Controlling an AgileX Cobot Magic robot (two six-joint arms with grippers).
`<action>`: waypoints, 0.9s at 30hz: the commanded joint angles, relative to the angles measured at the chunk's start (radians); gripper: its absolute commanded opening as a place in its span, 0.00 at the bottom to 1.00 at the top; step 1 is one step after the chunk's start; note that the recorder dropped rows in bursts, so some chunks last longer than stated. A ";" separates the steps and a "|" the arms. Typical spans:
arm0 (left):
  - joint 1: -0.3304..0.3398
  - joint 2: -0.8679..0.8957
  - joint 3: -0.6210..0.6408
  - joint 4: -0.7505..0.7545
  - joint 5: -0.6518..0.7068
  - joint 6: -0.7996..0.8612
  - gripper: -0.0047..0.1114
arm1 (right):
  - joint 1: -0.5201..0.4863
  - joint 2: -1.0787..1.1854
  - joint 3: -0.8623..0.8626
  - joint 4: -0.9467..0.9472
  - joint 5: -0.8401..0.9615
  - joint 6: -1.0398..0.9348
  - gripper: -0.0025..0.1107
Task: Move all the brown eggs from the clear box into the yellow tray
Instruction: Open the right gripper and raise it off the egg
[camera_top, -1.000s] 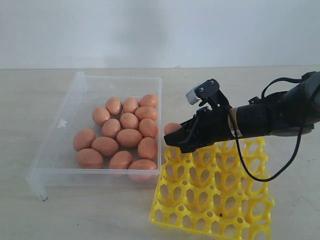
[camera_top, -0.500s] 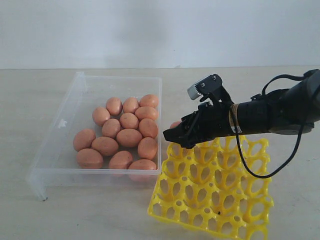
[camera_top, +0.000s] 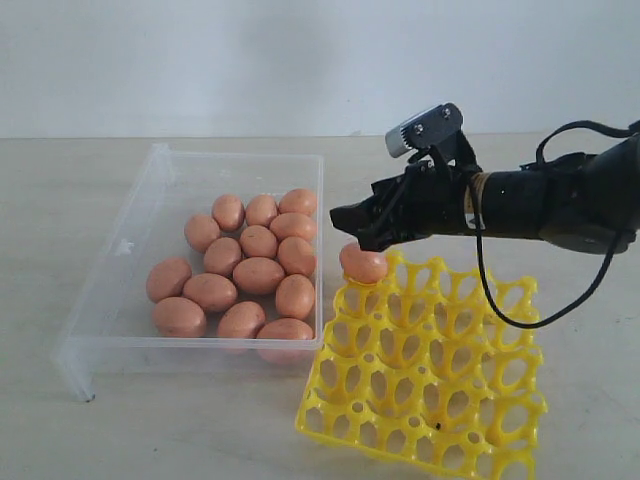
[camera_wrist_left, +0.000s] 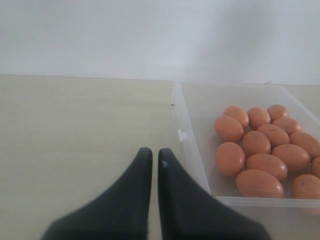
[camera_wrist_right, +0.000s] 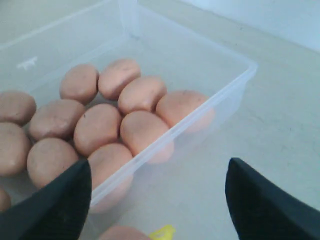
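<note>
Exterior view, right arm (camera_top: 540, 205) over yellow tray (camera_top: 430, 400), fingers (camera_top: 352, 213) spread

The eggs (camera_top: 258, 275) are orange-tan, perhaps faintly speckled; the tray (camera_top: 430, 400) is bright yellow, the box (camera_top: 240, 155) clear.

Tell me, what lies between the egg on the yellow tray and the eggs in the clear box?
Only the clear box's side wall; the exterior view shows it beside the egg.
</note>
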 joint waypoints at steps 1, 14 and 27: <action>0.003 -0.002 0.003 -0.003 -0.010 0.002 0.08 | 0.001 -0.075 -0.011 0.025 -0.005 -0.025 0.61; 0.003 -0.002 0.003 -0.003 -0.010 0.002 0.08 | 0.011 -0.386 -0.011 -0.240 -0.128 0.385 0.09; 0.003 -0.002 0.003 -0.003 -0.010 0.002 0.08 | 0.561 -0.289 -0.280 -0.765 0.659 0.722 0.02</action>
